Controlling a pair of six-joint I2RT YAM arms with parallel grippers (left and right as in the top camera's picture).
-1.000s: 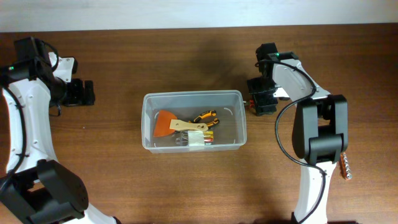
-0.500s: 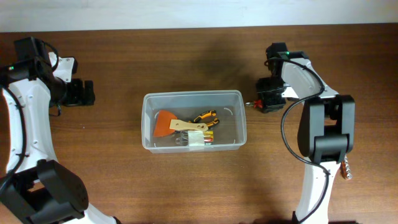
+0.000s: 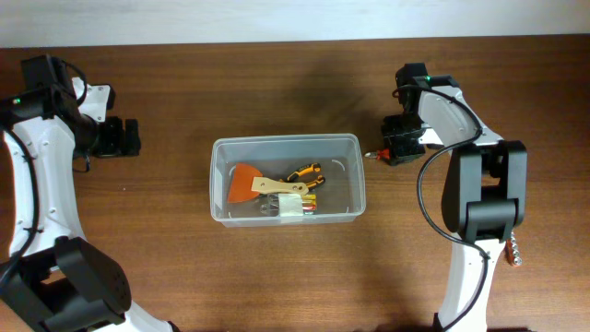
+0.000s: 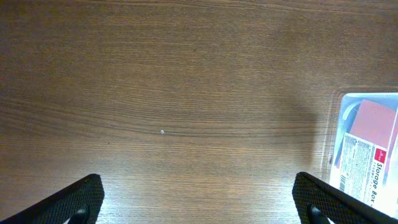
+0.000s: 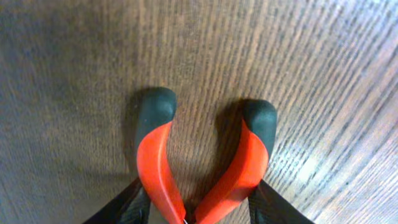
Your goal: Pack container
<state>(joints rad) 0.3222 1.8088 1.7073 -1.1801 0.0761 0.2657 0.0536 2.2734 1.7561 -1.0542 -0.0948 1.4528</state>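
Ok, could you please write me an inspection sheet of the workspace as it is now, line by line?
Surface: brown wooden table, no spill seen.
Job's things: clear container in the middle, holding an orange scraper, yellow-black pliers and other small tools; red pliers lie on the wood to its right.
Clutter: small metal piece beside the right arm's base.
Grippers: left gripper open, over bare wood left of the container; right gripper has a finger on each side of the red pliers' handles, firm grip cannot be told.
Cables: black cable looped along the right arm.
Surroundings: pale strip beyond the far edge; nothing else seen.
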